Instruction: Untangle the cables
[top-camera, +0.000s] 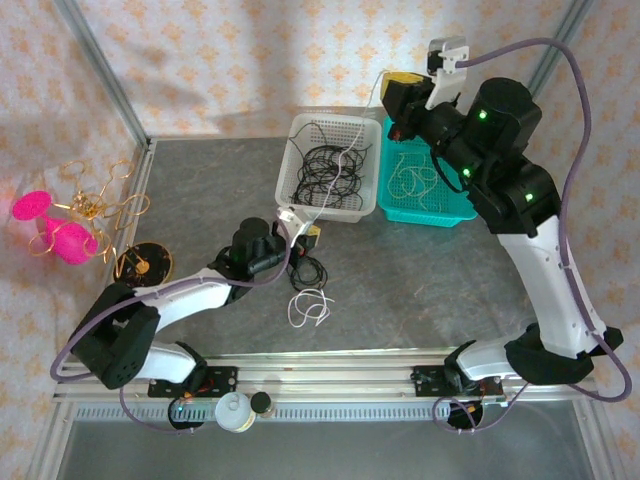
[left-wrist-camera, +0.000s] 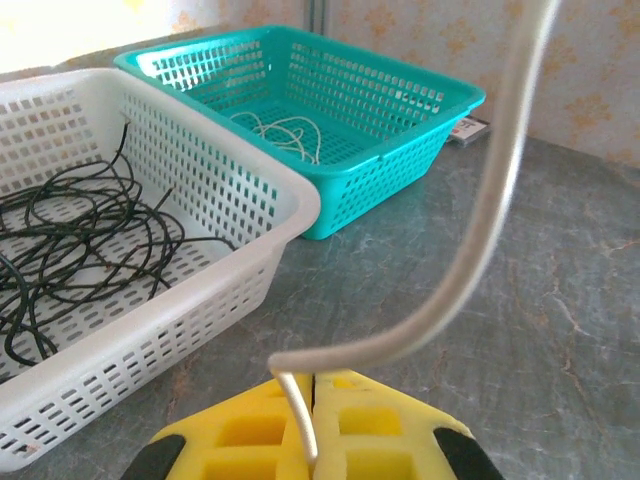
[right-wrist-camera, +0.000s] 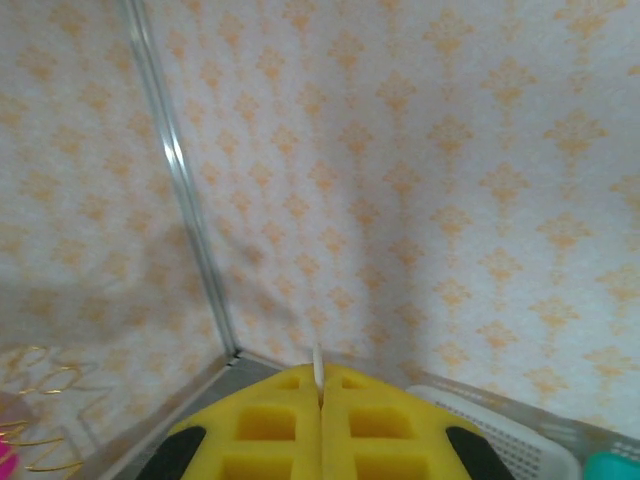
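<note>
Left tool (left-wrist-camera: 312, 385) clamps white cable (left-wrist-camera: 480, 230), white basket (left-wrist-camera: 180, 330) just beyond it; right tool (right-wrist-camera: 320, 385) clamps white cable too.

White basket (top-camera: 288, 160) just beside teal basket (top-camera: 430, 216); gold wire ornament (top-camera: 95, 205) well apart, far left.

White basket (top-camera: 289, 157), black cables (top-camera: 325, 170); teal basket (top-camera: 420, 214), pale cords (top-camera: 412, 178); one white cable (left-wrist-camera: 500, 195). Table (top-camera: 420, 290) mottled grey. Wallpaper (top-camera: 250, 50) cream, orange floral motifs.
</note>
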